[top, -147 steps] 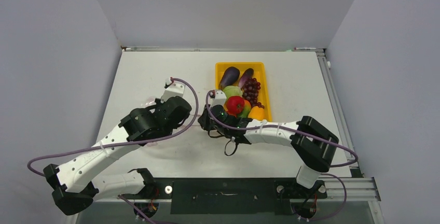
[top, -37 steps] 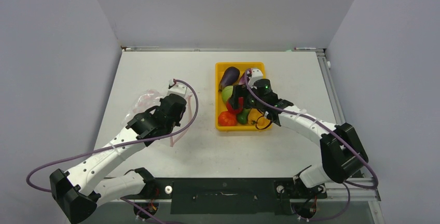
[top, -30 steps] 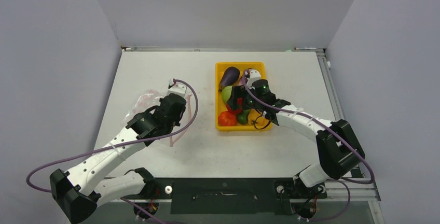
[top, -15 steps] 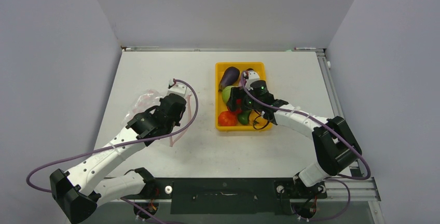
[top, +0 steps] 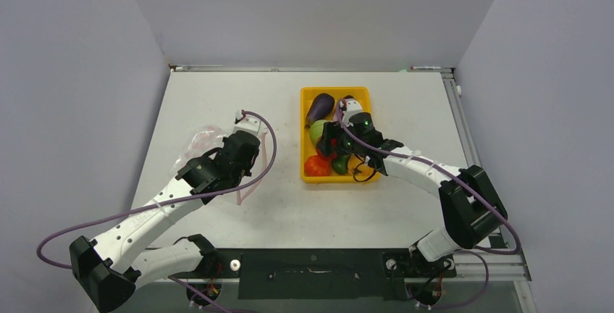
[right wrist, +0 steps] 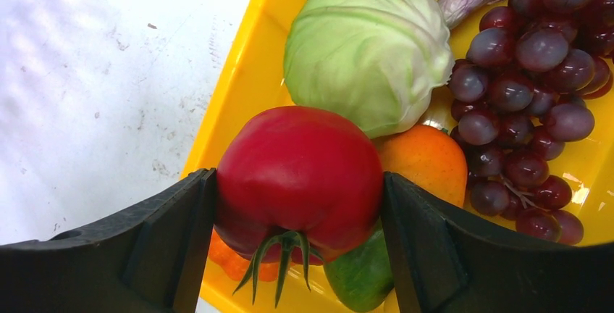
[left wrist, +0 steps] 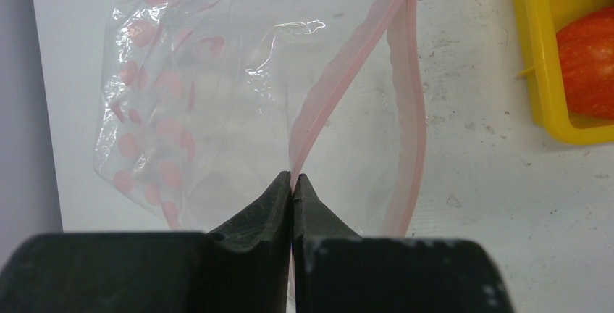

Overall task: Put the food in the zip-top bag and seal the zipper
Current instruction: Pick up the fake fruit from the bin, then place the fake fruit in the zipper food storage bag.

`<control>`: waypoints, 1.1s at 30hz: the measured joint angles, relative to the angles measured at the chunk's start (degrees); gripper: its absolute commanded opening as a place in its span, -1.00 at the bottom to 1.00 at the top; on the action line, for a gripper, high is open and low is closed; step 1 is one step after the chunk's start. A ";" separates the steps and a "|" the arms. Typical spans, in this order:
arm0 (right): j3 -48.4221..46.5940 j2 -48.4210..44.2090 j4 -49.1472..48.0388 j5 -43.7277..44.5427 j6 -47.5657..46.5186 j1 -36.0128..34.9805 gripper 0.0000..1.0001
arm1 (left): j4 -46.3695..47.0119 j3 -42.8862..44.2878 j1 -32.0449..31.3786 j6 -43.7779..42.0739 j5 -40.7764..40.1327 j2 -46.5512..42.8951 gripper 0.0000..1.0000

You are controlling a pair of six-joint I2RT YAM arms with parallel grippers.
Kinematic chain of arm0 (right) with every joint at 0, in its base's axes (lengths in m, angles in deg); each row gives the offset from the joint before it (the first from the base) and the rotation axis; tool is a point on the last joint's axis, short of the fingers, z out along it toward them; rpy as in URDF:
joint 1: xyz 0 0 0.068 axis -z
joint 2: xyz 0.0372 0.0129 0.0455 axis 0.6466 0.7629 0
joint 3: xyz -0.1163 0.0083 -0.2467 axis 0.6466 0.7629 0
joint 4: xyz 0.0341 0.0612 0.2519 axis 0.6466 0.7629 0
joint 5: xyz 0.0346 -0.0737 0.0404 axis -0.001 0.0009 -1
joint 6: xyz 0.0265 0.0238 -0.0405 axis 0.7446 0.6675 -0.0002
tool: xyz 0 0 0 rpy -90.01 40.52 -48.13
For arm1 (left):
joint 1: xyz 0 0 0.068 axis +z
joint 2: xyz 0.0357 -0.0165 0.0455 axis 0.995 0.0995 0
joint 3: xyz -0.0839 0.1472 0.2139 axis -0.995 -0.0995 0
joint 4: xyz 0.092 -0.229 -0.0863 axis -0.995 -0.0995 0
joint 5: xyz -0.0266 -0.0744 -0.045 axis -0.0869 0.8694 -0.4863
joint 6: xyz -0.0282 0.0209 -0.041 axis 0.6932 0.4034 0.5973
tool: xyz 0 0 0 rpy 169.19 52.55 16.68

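Overhead, close wrist views; shared tray (top: 335,89)

I see a white counter (top: 217,96), scuffed and speckled with small dark marks. A rigid yellow plastic tray (top: 336,90) sits right of centre on its far half. To the tray's left, not touching it, hangs a crumpled clear soft plastic bag with pink-red dots (top: 201,139), its pink zipper strip (left wrist: 342,81) on the side facing the tray.
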 measured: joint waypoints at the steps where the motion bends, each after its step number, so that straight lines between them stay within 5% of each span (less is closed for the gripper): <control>1: 0.00 -0.48 0.33 0.02 0.02 -0.20 -0.26 | 0.00 0.02 0.00 0.00 0.00 0.00 -1.00; 15: -1.49 -9.64 1.44 0.42 0.66 -7.85 -0.26 | 0.00 0.02 0.00 0.00 0.13 -0.13 -1.00; 33: -1.73 -9.86 -6.88 -6.10 6.38 -16.28 -0.25 | 0.04 0.00 0.00 0.00 1.11 -0.79 -1.00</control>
